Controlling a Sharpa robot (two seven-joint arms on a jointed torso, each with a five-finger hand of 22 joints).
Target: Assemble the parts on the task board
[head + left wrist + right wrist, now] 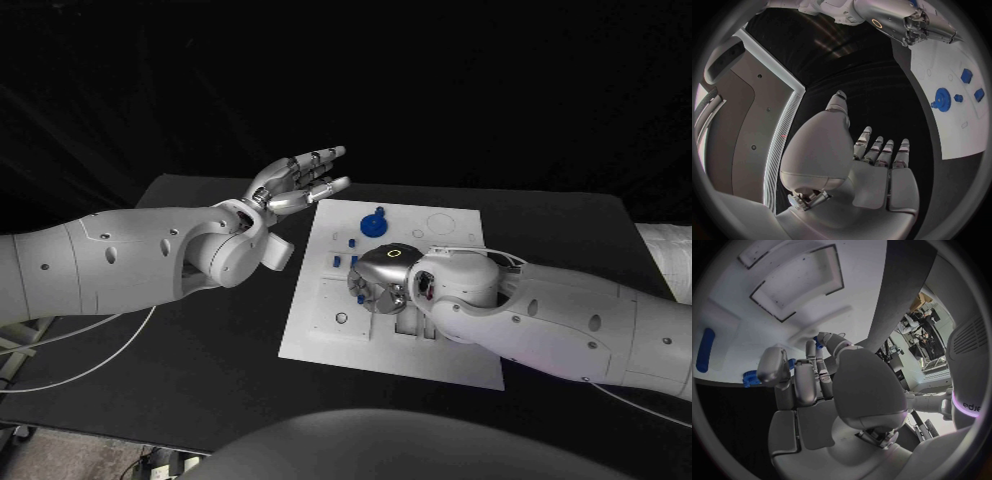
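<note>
Left robot hand [299, 178]: fingers spread, holding nothing, raised off the far left corner of the task board [325, 335].
Right robot hand [384, 278]: palm down over the board's middle, fingers curled; grip cannot be told.
Blue gear [374, 224]: on the board, just beyond the right robot hand.
Small blue parts [340, 261]: beside that hand's fingers.
Surface [202, 350]: black, under the board.

Both arms are smooth white shells dotted with small dark screw holes. Each ends in a silver metal hand: the left hand [296, 180] and the right hand [384, 275], which bears a small glowing ring on its back. Thin white cables [87, 345] trail behind the left hand's arm.
</note>
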